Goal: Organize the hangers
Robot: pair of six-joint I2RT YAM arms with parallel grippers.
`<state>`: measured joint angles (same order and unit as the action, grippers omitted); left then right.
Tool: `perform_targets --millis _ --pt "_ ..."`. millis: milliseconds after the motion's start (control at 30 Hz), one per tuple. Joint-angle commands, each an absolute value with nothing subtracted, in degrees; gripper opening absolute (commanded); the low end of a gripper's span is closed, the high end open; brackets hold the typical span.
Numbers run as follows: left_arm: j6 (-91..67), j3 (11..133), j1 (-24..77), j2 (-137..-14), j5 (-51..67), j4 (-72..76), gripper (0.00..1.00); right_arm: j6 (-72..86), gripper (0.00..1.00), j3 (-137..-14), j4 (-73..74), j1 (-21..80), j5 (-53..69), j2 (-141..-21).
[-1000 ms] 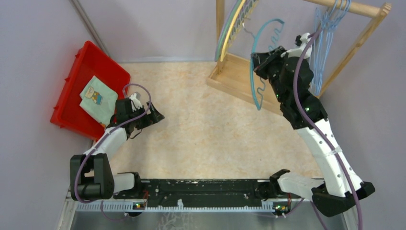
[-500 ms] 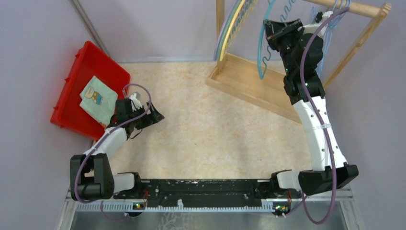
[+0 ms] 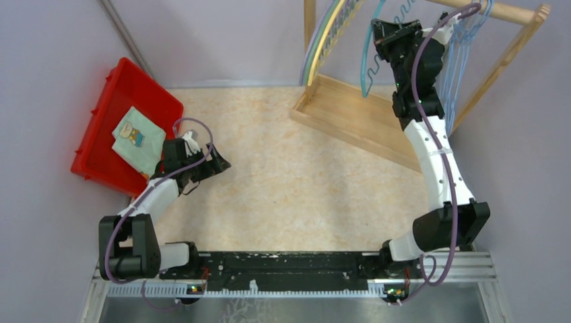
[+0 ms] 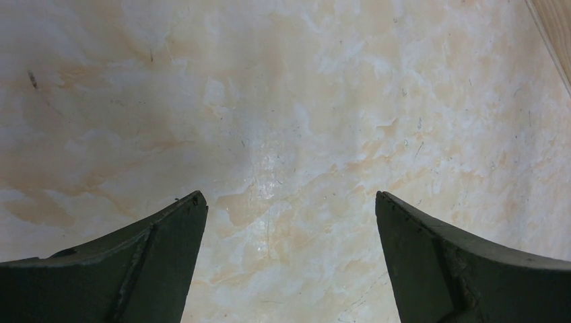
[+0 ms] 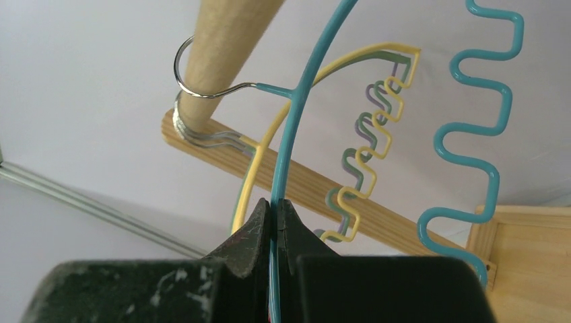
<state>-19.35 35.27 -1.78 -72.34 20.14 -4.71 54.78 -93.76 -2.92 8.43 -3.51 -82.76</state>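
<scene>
While the left end effector point(image 4: 288, 196) idles wide open over the tabletop point(image 3: 289, 175), the right arm has moved. A second back it was already high, just short of the rod, now it's up at the rod point(image 5: 219, 54). Right end effector point(image 5: 273, 215) is clamped on the blue hanger point(image 5: 291, 94) arc. Its metal hook point(image 5: 236, 86) is now looped over the rod, just beside the yellow, green and purple hangers point(image 3: 316, 47). Looks hung to me; release is probably next.

Two dark fingers point(image 4: 161, 256) spread wide apart over marbled beige tabletop point(image 4: 283, 101); wooden edge point(image 4: 559, 27) top right
</scene>
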Motion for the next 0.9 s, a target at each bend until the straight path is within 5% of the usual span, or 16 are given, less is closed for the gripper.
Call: perform_targets --millis 0,267,467,500,567,600,867 --pt "-18.15 36.20 -2.11 -72.60 19.52 -4.02 1.00 56.76 0.00 -94.39 -10.78 7.99 -2.15 -85.04" --pt "-17.60 36.29 -2.19 -72.68 19.67 -4.21 1.00 57.30 0.00 -89.32 -9.82 7.92 -0.25 -85.68" --pt "-17.16 36.21 -2.17 -72.77 20.06 -4.23 1.00 55.89 0.29 -84.13 -8.55 8.00 -0.02 -82.88" --pt "-17.02 36.28 -2.18 -72.88 20.12 -4.33 1.00 55.10 0.41 -83.77 -8.18 7.98 -0.12 -82.40" --pt "-16.96 36.30 -2.11 -72.91 20.02 -4.39 1.00 52.89 0.79 -84.05 -6.51 7.97 -0.02 -81.81" --pt "-16.92 36.23 -2.09 -72.88 19.97 -4.47 1.00 51.73 0.87 -84.39 -5.49 8.04 0.06 -81.56" --pt "-15.55 37.55 1.12 -72.12 17.42 -5.11 1.00 36.93 0.91 -82.87 6.30 11.30 -3.72 -76.21"
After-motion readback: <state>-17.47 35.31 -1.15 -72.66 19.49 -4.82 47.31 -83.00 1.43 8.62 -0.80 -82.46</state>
